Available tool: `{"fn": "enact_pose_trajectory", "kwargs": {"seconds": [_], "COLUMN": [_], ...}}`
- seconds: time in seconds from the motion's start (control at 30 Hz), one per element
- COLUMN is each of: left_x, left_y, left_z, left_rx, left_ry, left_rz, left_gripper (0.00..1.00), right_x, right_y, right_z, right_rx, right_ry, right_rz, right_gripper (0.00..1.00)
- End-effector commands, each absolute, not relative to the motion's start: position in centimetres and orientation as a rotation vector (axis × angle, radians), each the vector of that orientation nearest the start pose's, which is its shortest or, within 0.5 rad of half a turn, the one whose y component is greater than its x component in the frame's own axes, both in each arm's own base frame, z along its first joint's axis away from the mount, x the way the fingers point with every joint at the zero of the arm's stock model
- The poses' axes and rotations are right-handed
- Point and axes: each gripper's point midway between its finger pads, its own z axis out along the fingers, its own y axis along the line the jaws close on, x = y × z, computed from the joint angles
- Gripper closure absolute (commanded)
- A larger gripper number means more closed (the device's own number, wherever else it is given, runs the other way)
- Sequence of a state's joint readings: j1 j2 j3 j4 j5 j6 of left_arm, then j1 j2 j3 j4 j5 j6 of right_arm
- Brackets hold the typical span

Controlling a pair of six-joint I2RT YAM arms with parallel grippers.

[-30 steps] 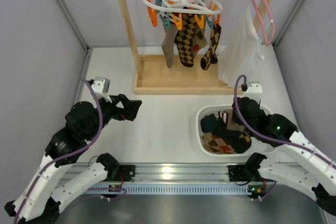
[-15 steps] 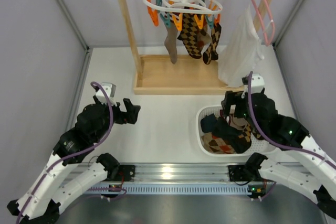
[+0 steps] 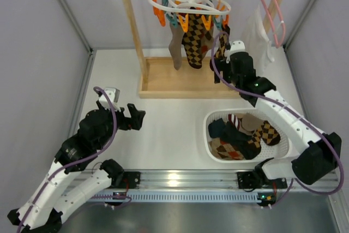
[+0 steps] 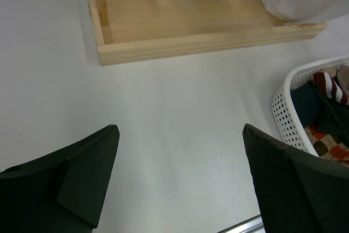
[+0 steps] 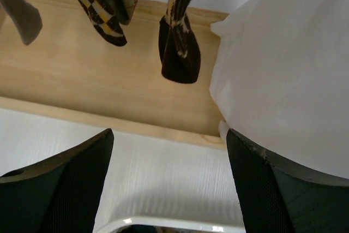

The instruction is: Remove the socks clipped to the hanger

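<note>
The hanger (image 3: 188, 1) hangs by its hook from the top bar of the wooden rack (image 3: 131, 25) at the upper centre of the top view, its orange and teal clips dangling below the white ring. Socks (image 3: 192, 45) are clipped to it: a plain tan one on the left, argyle ones in the middle and a dark patterned one on the right. Their toes hang above the rack's flat base. More socks lie piled in the white basket (image 3: 208, 135) on the table (image 3: 169, 129) at the lower right.

The right arm reaches up and across to the rack, and the right gripper (image 3: 224, 63) sits just beside the dark sock, between it and the white garment (image 3: 255, 42) that hangs below the pink wire hanger (image 3: 272, 9). In the right wrist view its 2 fingers stand wide apart with nothing between them. The dark sock's toe shows at the upper centre of that view and the garment fills the right side.

The left gripper (image 3: 136, 115) hovers over bare table at the centre left, well apart from the rack. Its jaws are spread wide and hold nothing.
</note>
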State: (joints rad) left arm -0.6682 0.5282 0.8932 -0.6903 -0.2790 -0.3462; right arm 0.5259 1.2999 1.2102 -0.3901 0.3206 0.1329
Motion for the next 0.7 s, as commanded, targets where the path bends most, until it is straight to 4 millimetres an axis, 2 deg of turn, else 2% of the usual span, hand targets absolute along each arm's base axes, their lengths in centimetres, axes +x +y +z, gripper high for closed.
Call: {"fn": "enact_pose_trajectory", "kwargs": {"seconds": [0.0, 0.2, 0.27, 0.33, 0.4, 0.43, 0.47, 0.57, 0.6, 0.67], "left_x": [19.5, 19.6, 19.5, 19.5, 19.5, 19.5, 19.5, 19.5, 19.5, 19.5], "left_y": [-10.8, -10.9, -10.9, -10.7, -10.7, -10.7, -10.7, -10.7, -10.6, -10.6], "left_z": [27.6, 27.5, 27.7, 27.8, 27.8, 27.7, 27.7, 27.8, 27.8, 27.8], "left_rx": [0.093, 0.097, 0.093, 0.086, 0.084, 0.083, 0.081, 0.079, 0.079, 0.078], "left_ry": [1.888, 1.894, 1.887, 1.881, 1.881, 1.881, 1.881, 1.88, 1.881, 1.879], "left_rz": [-0.435, -0.434, -0.438, -0.438, -0.437, -0.436, -0.437, -0.439, -0.437, -0.438], "left_gripper": [0.02, 0.02, 0.02, 0.02, 0.02, 0.02, 0.02, 0.02, 0.02, 0.02], "right_x": [40.8, 44.7, 45.6, 46.1, 46.6, 46.7, 46.8, 45.9, 45.7, 44.5], "right_y": [15.8, 15.8, 16.7, 17.2, 17.2, 16.7, 16.7, 17.5, 17.8, 18.2], "right_z": [33.1, 31.7, 31.0, 30.0, 30.4, 29.7, 30.3, 30.6, 31.2, 31.6], "right_rx": [-0.182, -0.192, -0.219, -0.228, -0.201, -0.175, -0.163, -0.189, -0.191, -0.197], "right_ry": [1.769, 1.722, 1.695, 1.699, 1.658, 1.661, 1.628, 1.591, 1.563, 1.534], "right_rz": [0.147, 0.151, 0.188, 0.196, 0.195, 0.179, 0.185, 0.25, 0.274, 0.308], "right_gripper": [0.2, 0.27, 0.31, 0.47, 0.63, 0.66, 0.68, 0.88, 1.0, 1.0]}}
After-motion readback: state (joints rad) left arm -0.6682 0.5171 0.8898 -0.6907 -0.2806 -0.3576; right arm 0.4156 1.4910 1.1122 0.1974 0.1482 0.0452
